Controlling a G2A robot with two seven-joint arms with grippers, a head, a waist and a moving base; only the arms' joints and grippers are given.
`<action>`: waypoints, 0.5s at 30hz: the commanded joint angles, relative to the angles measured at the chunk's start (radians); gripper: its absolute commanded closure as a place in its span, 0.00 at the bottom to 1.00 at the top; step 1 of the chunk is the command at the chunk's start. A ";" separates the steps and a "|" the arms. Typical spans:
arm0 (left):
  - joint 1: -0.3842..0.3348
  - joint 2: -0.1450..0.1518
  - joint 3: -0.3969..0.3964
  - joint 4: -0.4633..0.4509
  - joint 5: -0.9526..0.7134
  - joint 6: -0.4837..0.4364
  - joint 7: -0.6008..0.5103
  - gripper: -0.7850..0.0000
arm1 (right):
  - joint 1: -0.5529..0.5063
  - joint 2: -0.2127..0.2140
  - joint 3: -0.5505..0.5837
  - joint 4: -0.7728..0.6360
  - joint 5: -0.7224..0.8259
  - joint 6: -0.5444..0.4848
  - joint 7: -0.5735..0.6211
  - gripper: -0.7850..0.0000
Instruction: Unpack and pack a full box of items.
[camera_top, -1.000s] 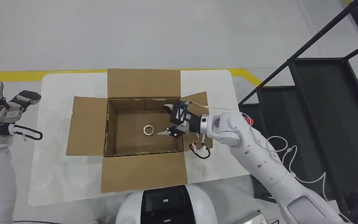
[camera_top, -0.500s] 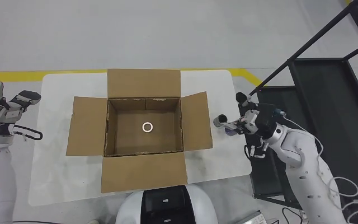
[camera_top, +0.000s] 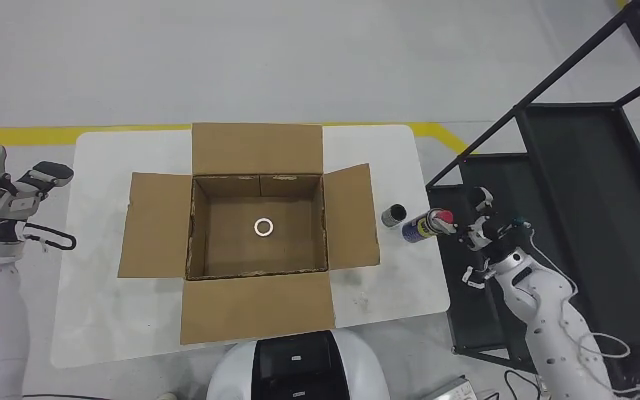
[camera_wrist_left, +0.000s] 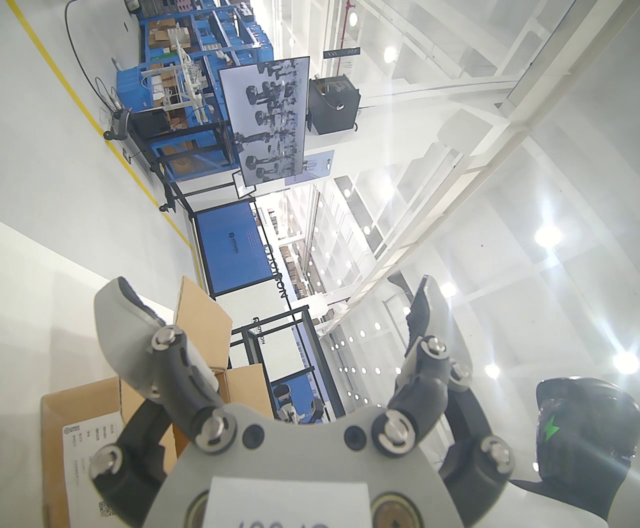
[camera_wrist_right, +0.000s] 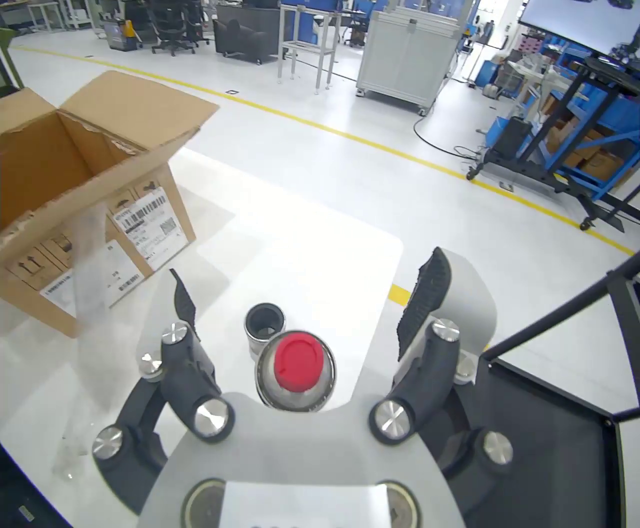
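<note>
An open cardboard box (camera_top: 257, 266) stands mid-table with a small tape roll (camera_top: 264, 227) on its floor. Right of the box, near the table's edge, a dark short cylinder (camera_top: 394, 215) and a spray can with a red cap (camera_top: 428, 225) stand side by side. My right gripper (camera_top: 468, 236) hangs open just off the table's right edge, apart from the can. In the right wrist view the red-capped can (camera_wrist_right: 297, 367) sits low between the open gripper (camera_wrist_right: 307, 272) fingers, untouched, with the cylinder (camera_wrist_right: 265, 322) just beyond. My left gripper (camera_wrist_left: 272, 290) is open, pointing upward, at the table's far left (camera_top: 52, 208).
The box's four flaps lie spread outward; the right flap (camera_top: 350, 215) comes close to the cylinder. A black metal stair frame (camera_top: 540, 170) stands right beside the table. Bare white tabletop (camera_top: 100, 300) lies left of the box.
My right arm has swung from inside the box's right end out past the table's right edge. The spray can now stands free beside the cylinder. The left arm has not moved.
</note>
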 joint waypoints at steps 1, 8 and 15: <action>0.000 0.000 0.000 0.000 0.000 0.000 0.000 0.00 | 0.000 -0.002 -0.005 0.029 0.004 0.014 -0.015 0.00; 0.000 0.000 0.000 0.000 0.000 0.000 0.000 0.00 | 0.035 -0.007 -0.042 0.141 -0.002 0.027 0.004 0.00; 0.000 0.000 0.000 0.000 0.000 0.000 0.000 0.00 | 0.078 -0.012 -0.091 0.222 0.000 0.007 0.037 0.00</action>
